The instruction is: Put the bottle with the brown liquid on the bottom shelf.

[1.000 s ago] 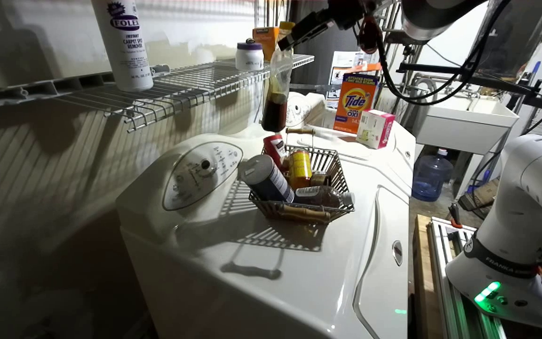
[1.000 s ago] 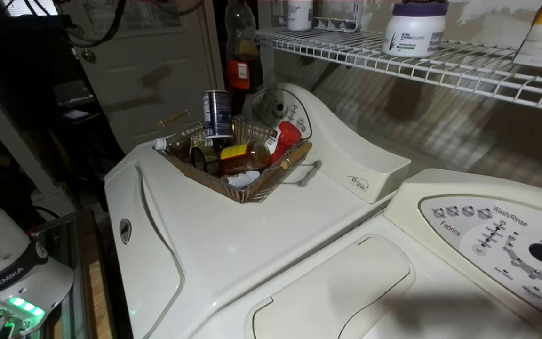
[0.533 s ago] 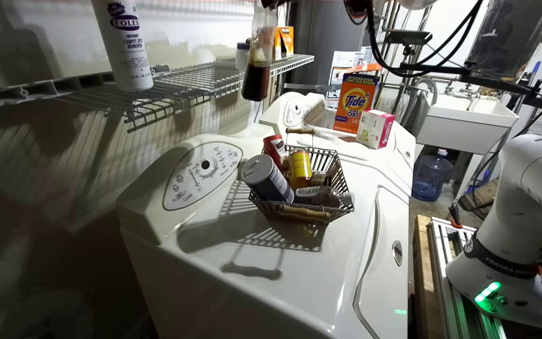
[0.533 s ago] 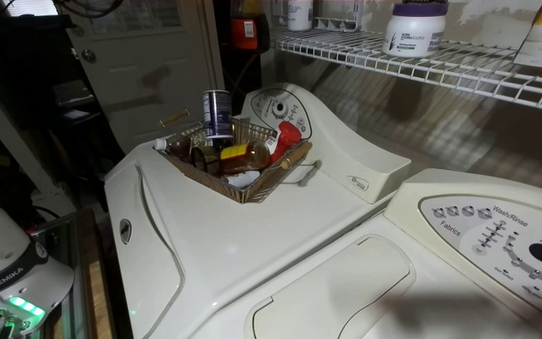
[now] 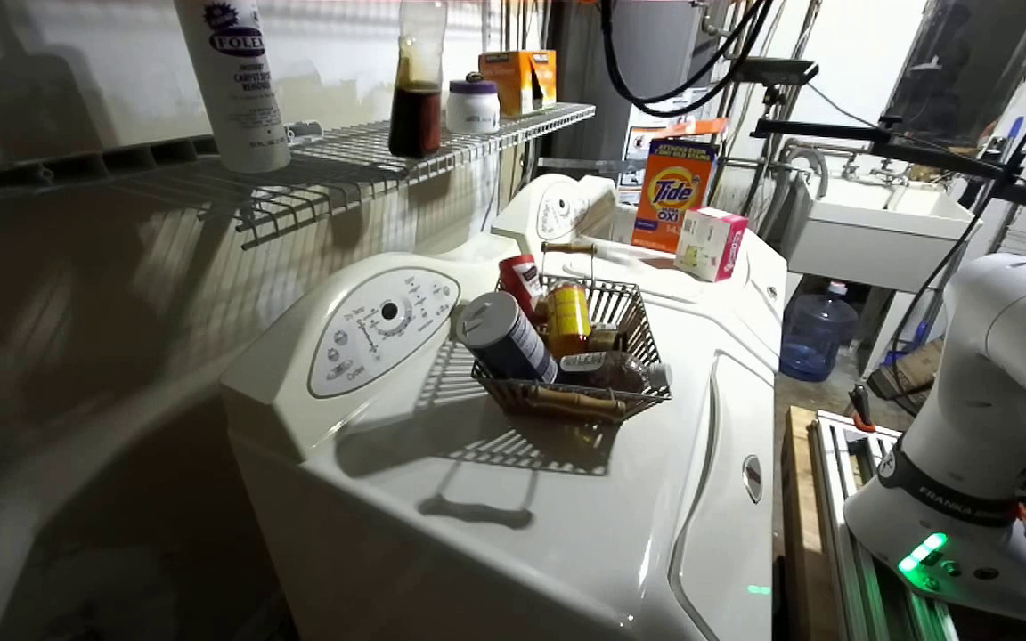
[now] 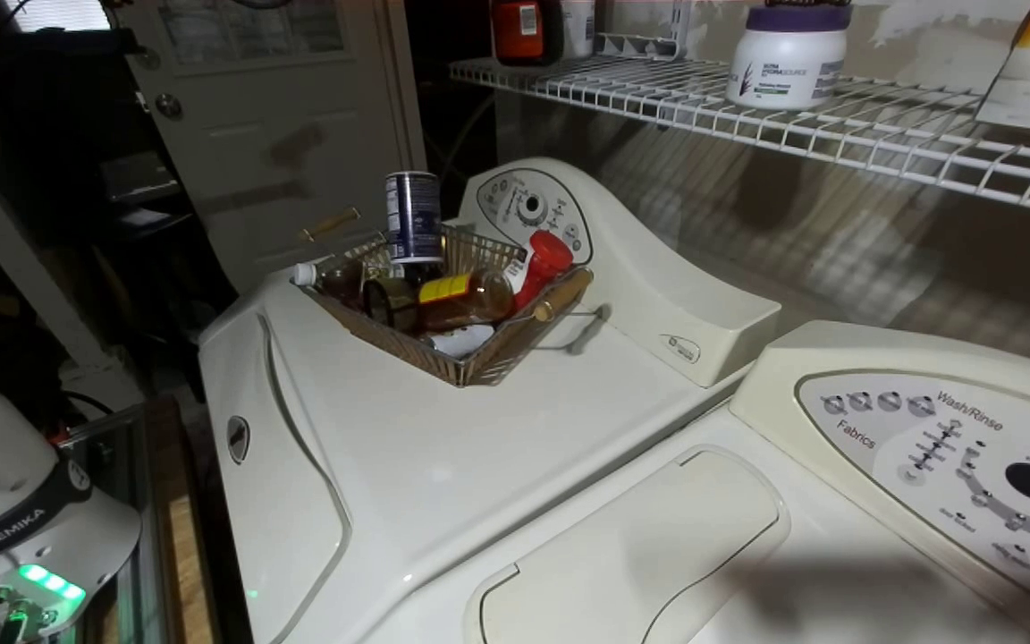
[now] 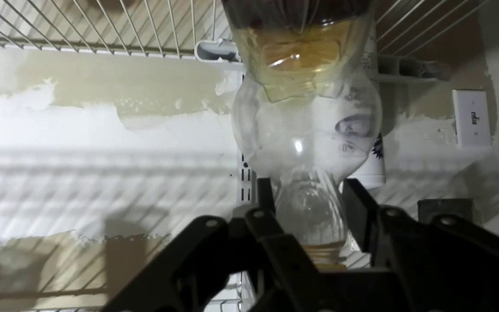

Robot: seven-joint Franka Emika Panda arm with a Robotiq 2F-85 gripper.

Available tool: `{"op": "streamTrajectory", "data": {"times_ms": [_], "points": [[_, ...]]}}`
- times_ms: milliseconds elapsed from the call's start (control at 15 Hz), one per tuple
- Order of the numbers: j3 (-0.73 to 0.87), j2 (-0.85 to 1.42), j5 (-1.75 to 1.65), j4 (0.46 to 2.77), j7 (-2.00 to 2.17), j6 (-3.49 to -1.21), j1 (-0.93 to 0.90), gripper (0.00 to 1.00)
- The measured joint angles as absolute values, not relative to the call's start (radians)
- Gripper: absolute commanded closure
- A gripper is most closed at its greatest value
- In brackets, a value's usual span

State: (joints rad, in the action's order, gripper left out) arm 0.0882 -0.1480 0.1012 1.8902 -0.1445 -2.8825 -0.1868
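Setting the clear bottle of brown liquid on the white wire shelf looks to be the step in hand. It is held near upright at the shelf's front edge, appearing in an exterior view between the Folex carpet spot remover and the purple-lidded jar; whether its base bears on the shelf, I cannot tell. The next move likely calls for seating that base behind the front lip, then releasing and backing off without tipping it. Only the wrist view shows the gripper, its fingers closed on the bottle's neck; the base is out of frame. Both exterior views show the base but crop the neck, and an orange-red barcoded label faces an exterior view alone.
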Motion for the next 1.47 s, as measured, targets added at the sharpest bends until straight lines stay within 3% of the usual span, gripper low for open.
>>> {"op": "streamTrajectory", "data": {"times_ms": [733,1467], "points": [[0.031,0.142,-0.071,1.443,0.018,-2.637,-0.129,0.81],[0.042,0.259,-0.122,1.288,0.156,-2.540,-0.139,0.81]]}}
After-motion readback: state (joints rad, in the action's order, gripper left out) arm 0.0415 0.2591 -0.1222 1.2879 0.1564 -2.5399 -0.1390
